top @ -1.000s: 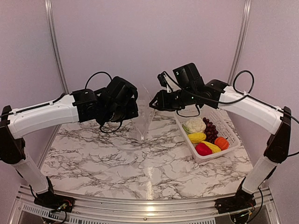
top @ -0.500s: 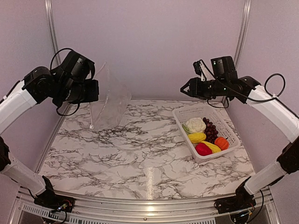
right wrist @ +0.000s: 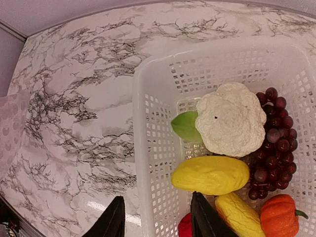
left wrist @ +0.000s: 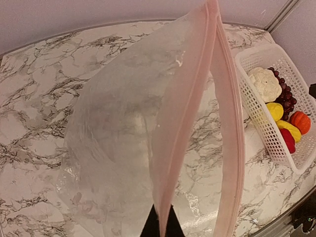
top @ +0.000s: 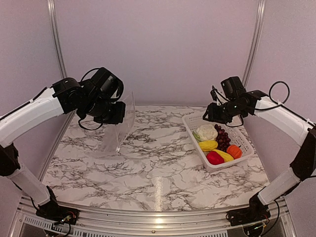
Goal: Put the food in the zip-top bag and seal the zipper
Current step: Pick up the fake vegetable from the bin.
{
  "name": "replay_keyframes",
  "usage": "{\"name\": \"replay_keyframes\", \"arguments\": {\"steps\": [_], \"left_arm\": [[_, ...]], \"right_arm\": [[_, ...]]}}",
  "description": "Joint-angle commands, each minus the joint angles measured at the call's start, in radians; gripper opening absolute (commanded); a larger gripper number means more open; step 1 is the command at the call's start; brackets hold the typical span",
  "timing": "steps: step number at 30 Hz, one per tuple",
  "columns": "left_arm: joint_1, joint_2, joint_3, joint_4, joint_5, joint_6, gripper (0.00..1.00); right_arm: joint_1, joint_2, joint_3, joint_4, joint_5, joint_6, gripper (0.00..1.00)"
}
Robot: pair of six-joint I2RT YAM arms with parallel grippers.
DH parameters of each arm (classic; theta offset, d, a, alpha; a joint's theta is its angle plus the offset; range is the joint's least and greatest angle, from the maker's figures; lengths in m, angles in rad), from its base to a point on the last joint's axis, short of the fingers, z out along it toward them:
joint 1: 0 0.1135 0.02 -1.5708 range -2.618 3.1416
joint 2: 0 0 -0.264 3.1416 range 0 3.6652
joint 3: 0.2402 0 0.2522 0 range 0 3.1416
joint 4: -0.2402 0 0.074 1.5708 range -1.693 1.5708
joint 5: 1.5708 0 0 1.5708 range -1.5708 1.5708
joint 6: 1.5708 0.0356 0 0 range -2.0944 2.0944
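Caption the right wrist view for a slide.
Open right pincer above white lattice plastic basket with white toy cauliflower, dark purple grape bunch, orange fruit.

Clear bag [left wrist: 113, 138] upright, unzipped, food [right wrist: 217, 175] in bskt [right wrist: 153, 148]

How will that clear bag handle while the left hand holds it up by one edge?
Probably floppy: the zip-top bag hangs crinkled from the left hand, pinched only at its zipper. Likely light, since the film is thin and see-through. The mouth gapes but may collapse when something pushes in.

The red piece [right wrist: 183, 227] is cut off by the bottom edge.
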Motion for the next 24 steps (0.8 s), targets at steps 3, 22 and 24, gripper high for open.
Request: {"name": "replay_keyframes", "arguments": {"steps": [3,22,24], "left_arm": [[-0.002,-0.010,-0.050,0.101,0.060,-0.028,0.00],[-0.001,-0.011,-0.138,0.168,0.131,-0.004,0.00],[-0.001,-0.014,-0.147,0.178,0.137,-0.005,0.00]], "right_arm": [[-0.005,0.036,0.004,-0.120,0.163,-0.031,0.44],[0.021,0.172,-0.077,-0.458,0.558,-0.041,0.55],[0.020,0.197,-0.072,-0.460,0.567,-0.040,0.56]]}}
